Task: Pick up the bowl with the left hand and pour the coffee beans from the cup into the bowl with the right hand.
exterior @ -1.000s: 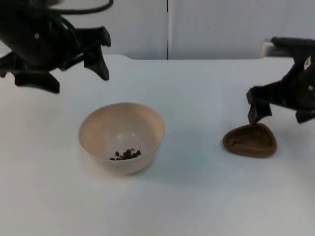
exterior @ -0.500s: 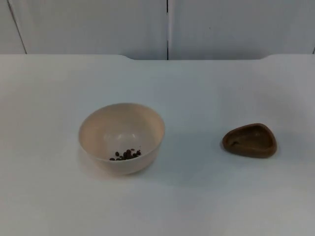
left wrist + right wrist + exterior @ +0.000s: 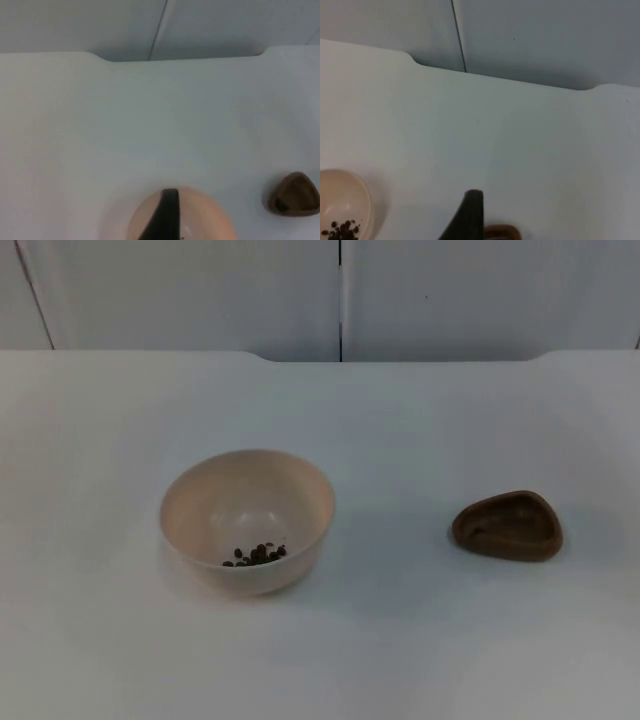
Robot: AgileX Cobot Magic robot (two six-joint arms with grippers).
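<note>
A single black fingertip of the left gripper [image 3: 167, 215] shows over the cream bowl [image 3: 247, 520], and one black fingertip of the right gripper [image 3: 470, 215] shows just above the brown cup [image 3: 507, 526]; whether either pair of jaws is open or closed cannot be told. The bowl stands upright on the white table [image 3: 400, 640], left of the table's middle, with a small heap of dark coffee beans [image 3: 255, 555] lying against the near side of its floor. The cup, a low brown dish with a rounded three-cornered rim, sits well apart from the bowl toward the table's right edge; its hollow looks bare of beans. Bare white surface lies between the two vessels, in front of them toward the near edge, and behind them up to the far edge. There the table meets the grey partition wall [image 3: 450, 295], whose panels join at a dark vertical seam [image 3: 340, 300], with a shallow notch cut in the far edge below it.
</note>
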